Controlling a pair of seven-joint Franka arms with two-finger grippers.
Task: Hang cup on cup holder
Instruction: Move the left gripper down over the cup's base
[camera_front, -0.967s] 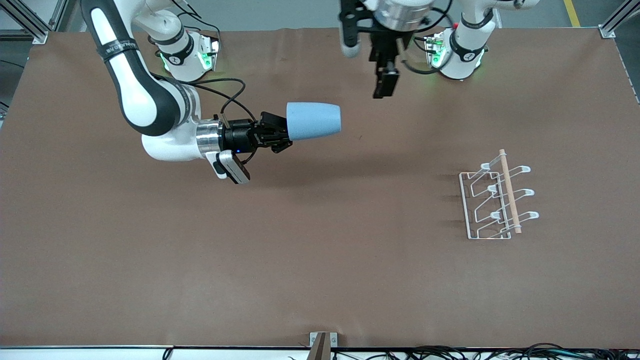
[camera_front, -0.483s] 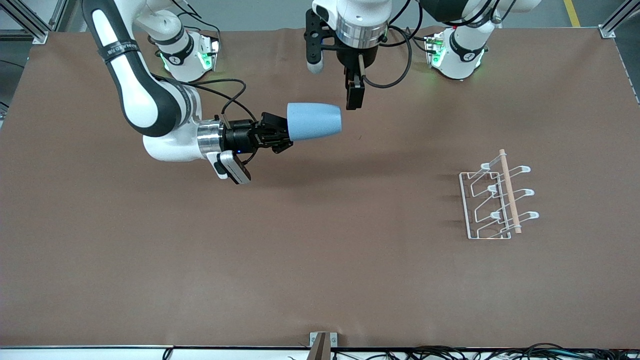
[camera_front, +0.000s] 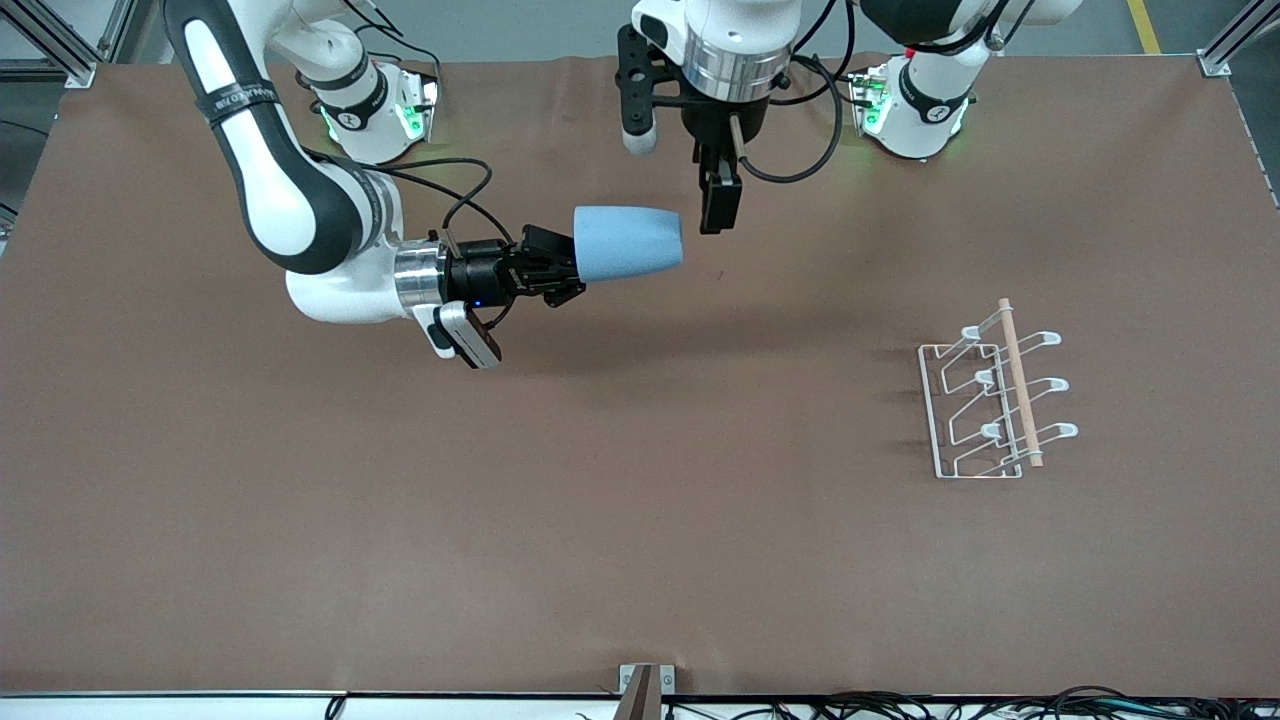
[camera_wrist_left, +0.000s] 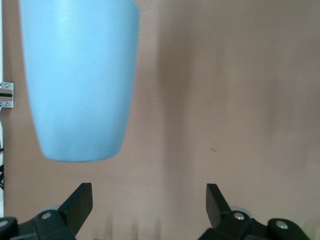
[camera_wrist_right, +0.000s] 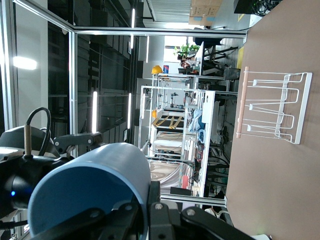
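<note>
The light blue cup (camera_front: 628, 243) is held on its side above the table, its closed end pointing toward the left arm's end of the table. My right gripper (camera_front: 560, 270) is shut on its rim, one finger inside the dark blue mouth (camera_wrist_right: 90, 200); the grip also shows in the right wrist view (camera_wrist_right: 152, 202). My left gripper (camera_front: 720, 205) hangs open and empty just off the cup's closed end; in the left wrist view the cup (camera_wrist_left: 80, 80) sits beside the gap between its jaws (camera_wrist_left: 148, 195). The white wire cup holder (camera_front: 1019, 380) stands empty toward the left arm's end, also seen in the right wrist view (camera_wrist_right: 242, 102).
The brown table mat (camera_front: 640, 520) carries only the rack. The two arm bases (camera_front: 375, 110) (camera_front: 915, 100) stand along the table's edge. A small metal bracket (camera_front: 645, 680) sits at the edge nearest the front camera.
My left gripper has swung in from the left arm's side and dropped lower, ending close to the cup's closed end. The right arm and the cup have stayed still.
</note>
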